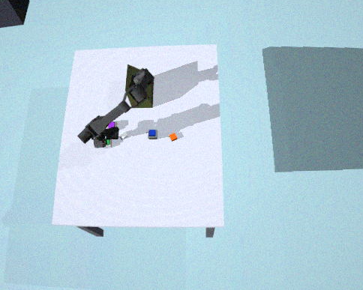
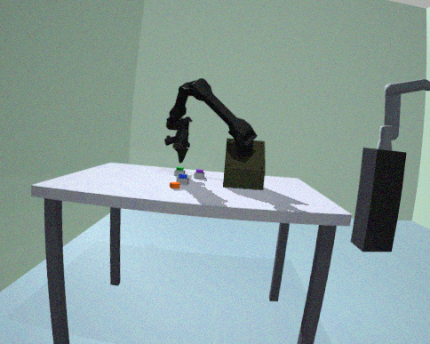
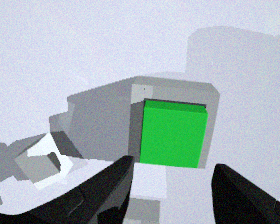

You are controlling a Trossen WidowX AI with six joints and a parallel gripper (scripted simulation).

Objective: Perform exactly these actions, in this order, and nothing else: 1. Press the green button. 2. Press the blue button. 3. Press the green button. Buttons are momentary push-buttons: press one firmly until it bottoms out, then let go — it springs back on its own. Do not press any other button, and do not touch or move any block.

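The green button (image 1: 108, 142) (image 2: 179, 169) (image 3: 174, 136) stands in its grey housing, its cap raised; the arm partly covers it in the top view. My gripper (image 2: 180, 160) (image 3: 174, 170) points down a little above the green button, its fingers part-way apart with nothing held between them. In the wrist view the button lies ahead of and between the fingertips. The blue button (image 1: 152, 133) (image 2: 183, 177) stands in its own grey housing to the right in the top view, with its cap raised, and is not in the wrist view.
A purple button (image 1: 112, 124) (image 2: 200, 171) stands near the green one, beside the arm. A white block (image 1: 124, 135) (image 3: 48, 155) lies between the green and blue buttons. An orange block (image 1: 173, 136) (image 2: 174, 185) lies beyond the blue button. The arm's base box (image 2: 244, 172) stands on the table.
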